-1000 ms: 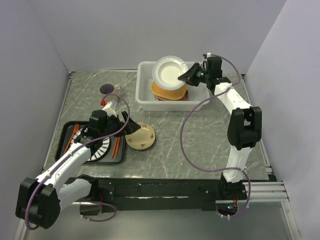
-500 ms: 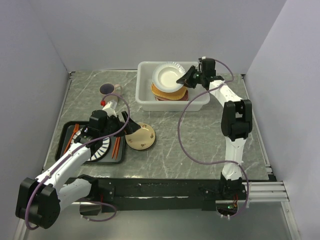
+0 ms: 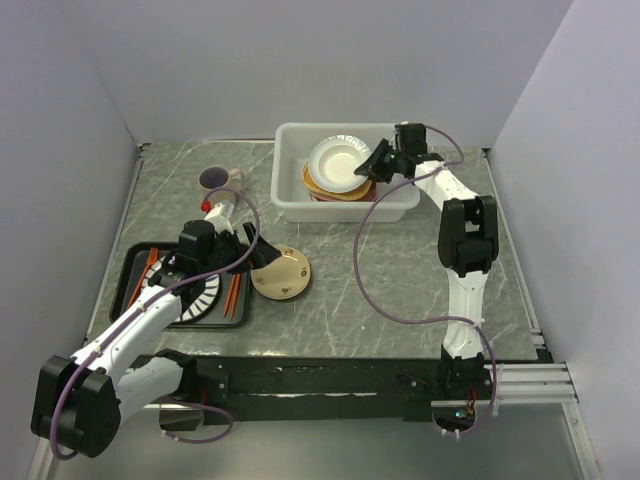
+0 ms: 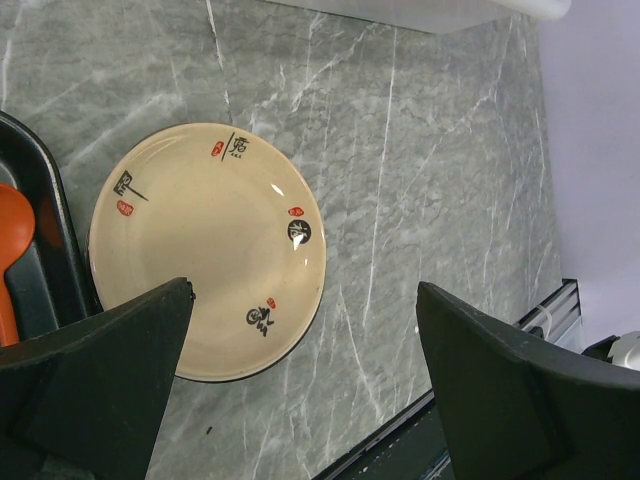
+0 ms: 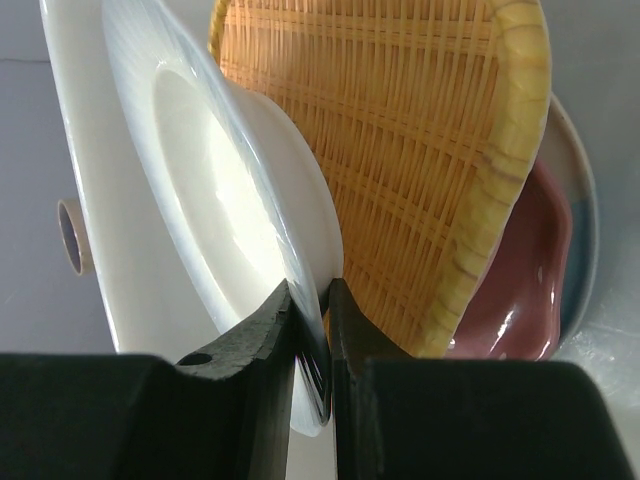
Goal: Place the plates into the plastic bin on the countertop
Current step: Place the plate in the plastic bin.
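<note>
**Desk:** What's moved on your side?

**Me:** My right arm has dropped and pulled in. The white plate (image 3: 337, 163) was tipped up high over the plastic bin (image 3: 283, 172); now it's low inside it, on the stack (image 3: 335, 190) at the back of the countertop (image 3: 400, 270). My left arm hasn't budged.

**Desk:** How does the plate lie from the jaws?

**Me:** Left of them. The right gripper (image 3: 375, 163) pinches its right-hand rim, jaws narrow, one finger on each face. In the wrist view its underside looks pressed against the woven orange plate (image 5: 400, 150), so I judge it tilted, not flat. The arm stretches far, wrist crossing the bin's right rim and pointing left.

**Desk:** And the next plate?

**Me:** The tan plate (image 4: 205, 250), just right of the black tray (image 3: 135, 290). My left gripper (image 4: 303, 295) hangs over it, jaws wide and holding nothing, the plate slightly left of centre. That arm is nearer.
</note>
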You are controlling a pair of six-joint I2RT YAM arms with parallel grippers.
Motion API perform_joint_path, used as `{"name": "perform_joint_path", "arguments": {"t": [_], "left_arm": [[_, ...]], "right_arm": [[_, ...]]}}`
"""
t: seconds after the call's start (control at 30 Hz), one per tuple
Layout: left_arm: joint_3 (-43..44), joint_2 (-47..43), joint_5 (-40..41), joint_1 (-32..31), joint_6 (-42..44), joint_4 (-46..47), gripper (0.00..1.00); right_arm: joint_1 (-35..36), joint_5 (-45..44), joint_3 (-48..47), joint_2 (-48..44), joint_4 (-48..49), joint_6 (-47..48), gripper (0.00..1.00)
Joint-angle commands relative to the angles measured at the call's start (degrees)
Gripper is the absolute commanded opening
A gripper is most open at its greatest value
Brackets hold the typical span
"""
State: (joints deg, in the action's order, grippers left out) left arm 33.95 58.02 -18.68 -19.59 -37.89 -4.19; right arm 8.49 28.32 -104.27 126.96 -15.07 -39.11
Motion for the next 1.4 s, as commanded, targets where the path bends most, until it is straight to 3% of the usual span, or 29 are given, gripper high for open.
{"name": "perform_joint_path", "arguments": {"t": [0.0, 0.23, 0.3, 0.33, 0.4, 0.5, 0.73, 1.07, 1.37], "left_arm": [[1.11, -0.45, 0.22, -0.09, 1.24, 0.85, 0.99], [1.11, -0.45, 0.04, -0.09, 1.24, 0.85, 0.99], [1.11, -0.36, 0.04, -0.09, 1.24, 0.93, 0.99], [1.2, -0.36, -0.04, -0.09, 1.24, 0.85, 0.99], [1.2, -0.45, -0.04, -0.09, 1.24, 0.85, 0.99], [1.2, -0.54, -0.04, -0.09, 1.15, 0.76, 0.99], [1.38, -0.71, -0.13, -0.09, 1.15, 0.67, 0.99], [1.38, -0.8, -0.13, -0.09, 1.06, 0.76, 0.99], [1.2, -0.98, -0.04, -0.09, 1.06, 0.67, 0.99]], "right_arm": [[0.39, 1.57, -4.63, 0.22, 4.17, -0.09, 0.0], [0.47, 0.6, -6.65, 2.33, 1.27, 1.32, 0.02], [0.39, 0.34, -7.0, 2.85, 0.14, 2.02, 0.07], [0.3, 0.25, -7.61, 2.95, -0.22, 2.37, 0.11], [0.47, -0.54, -7.53, 2.6, -0.84, 2.9, 0.3], [0.47, -1.85, -6.48, 1.28, -1.1, 3.6, 0.51], [0.56, -7.64, -1.92, -5.04, -2.16, 6.15, 0.78], [1.18, -13.37, 8.9, -19.11, 5.66, 7.65, 0.97], [1.7, -11.88, 9.08, -20.26, 5.93, 7.65, 0.98]]}}
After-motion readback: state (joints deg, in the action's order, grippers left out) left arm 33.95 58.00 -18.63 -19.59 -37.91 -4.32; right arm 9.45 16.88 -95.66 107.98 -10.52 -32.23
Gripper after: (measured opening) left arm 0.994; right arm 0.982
